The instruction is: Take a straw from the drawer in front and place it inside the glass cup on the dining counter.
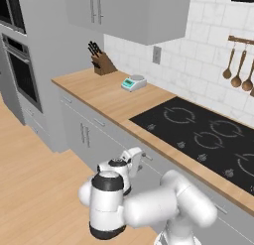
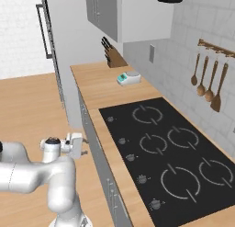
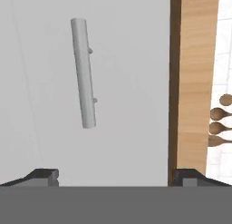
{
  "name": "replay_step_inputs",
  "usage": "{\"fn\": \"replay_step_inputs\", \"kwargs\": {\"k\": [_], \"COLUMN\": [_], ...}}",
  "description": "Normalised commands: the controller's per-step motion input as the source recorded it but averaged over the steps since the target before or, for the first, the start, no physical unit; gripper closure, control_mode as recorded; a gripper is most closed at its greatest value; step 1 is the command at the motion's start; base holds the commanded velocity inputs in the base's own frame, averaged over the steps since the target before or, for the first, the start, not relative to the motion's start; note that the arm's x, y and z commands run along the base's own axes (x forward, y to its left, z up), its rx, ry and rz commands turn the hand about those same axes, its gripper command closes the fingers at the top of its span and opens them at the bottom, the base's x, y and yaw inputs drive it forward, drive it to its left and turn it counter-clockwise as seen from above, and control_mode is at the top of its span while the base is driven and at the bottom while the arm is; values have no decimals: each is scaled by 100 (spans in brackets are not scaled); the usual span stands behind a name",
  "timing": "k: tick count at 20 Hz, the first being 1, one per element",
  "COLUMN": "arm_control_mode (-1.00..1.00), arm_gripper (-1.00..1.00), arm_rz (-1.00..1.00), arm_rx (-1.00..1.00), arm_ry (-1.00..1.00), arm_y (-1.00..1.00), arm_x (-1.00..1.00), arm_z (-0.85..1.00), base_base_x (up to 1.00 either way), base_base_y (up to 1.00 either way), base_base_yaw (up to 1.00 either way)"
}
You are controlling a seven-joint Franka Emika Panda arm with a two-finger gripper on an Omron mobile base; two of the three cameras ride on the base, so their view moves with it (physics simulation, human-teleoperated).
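Note:
My gripper [image 3: 116, 177] is open, with both dark fingertips [image 3: 43, 175] spread wide and nothing between them. It faces the shut light grey drawer [image 3: 127, 105], whose slim metal bar handle [image 3: 83, 73] lies a short way ahead and off toward one fingertip. From the left base view my hand [image 1: 133, 161] sits just off the drawer front [image 1: 161, 165] below the wooden edge. The right base view has the hand [image 2: 77, 145] close beside the cabinet fronts. The straw is hidden inside the shut drawer. The glass cup and the dining counter are out of view.
Above the drawer runs the wall countertop [image 1: 99, 92] with a black cooktop [image 1: 208, 135]. A knife block [image 1: 101, 63] and a small kitchen scale [image 1: 134, 82] stand farther left. Wooden spoons [image 1: 238, 70] hang on the tiled wall. A wall oven [image 1: 22, 73] stands at the left.

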Motion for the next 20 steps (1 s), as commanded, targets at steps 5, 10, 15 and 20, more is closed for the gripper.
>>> {"fn": "replay_step_inputs", "kwargs": {"k": [5,10,15,20], "arm_control_mode": [-100,-100,-100,-100], "arm_gripper": [-100,-100,-100,-100], "arm_rz": [4,9,9,7], "arm_rx": [3,2,0,0], "arm_ry": [0,0,4,7], "arm_y": [-19,-13,-2,0], "arm_x": [44,52,49,49], "arm_z": [-14,-25,-44,-40], "base_base_x": [0,0,0,0], "base_base_y": [0,0,0,0], "base_base_yaw": [0,0,0,0]}}
